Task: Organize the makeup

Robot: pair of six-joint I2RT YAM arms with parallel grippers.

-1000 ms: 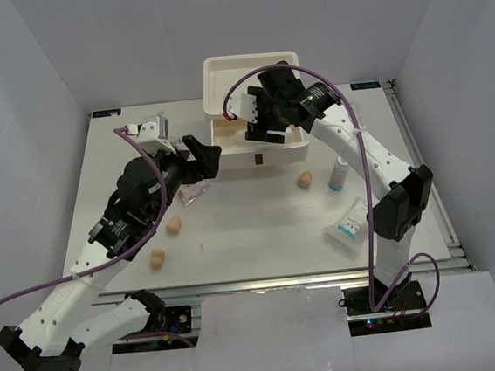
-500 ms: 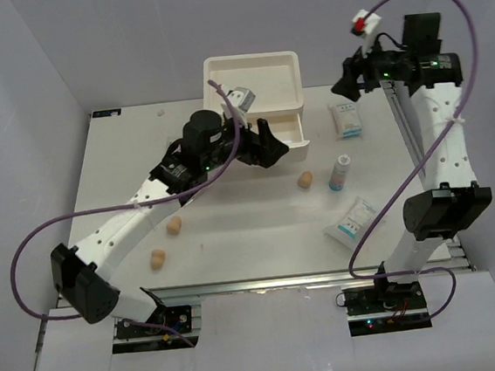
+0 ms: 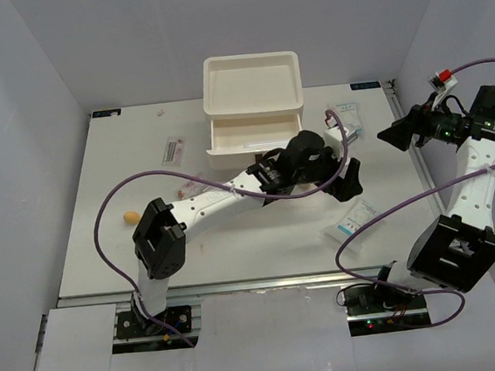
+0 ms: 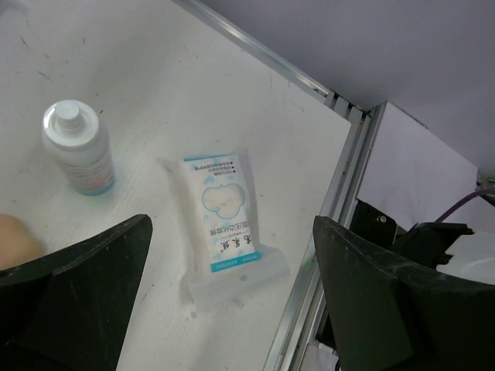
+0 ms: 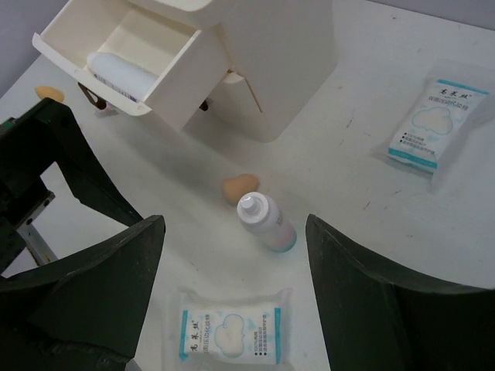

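Both are wide open and hold nothing: the left gripper has swung from the drawer to above the white-blue sachet, which lies on the table near the white bottle. The right gripper has drawn back, so picking up the sachet seems next.

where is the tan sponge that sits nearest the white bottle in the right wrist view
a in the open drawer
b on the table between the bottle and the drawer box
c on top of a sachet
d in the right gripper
b: the tan sponge lies on the bare table, right by the white bottle on the side toward the drawer box.
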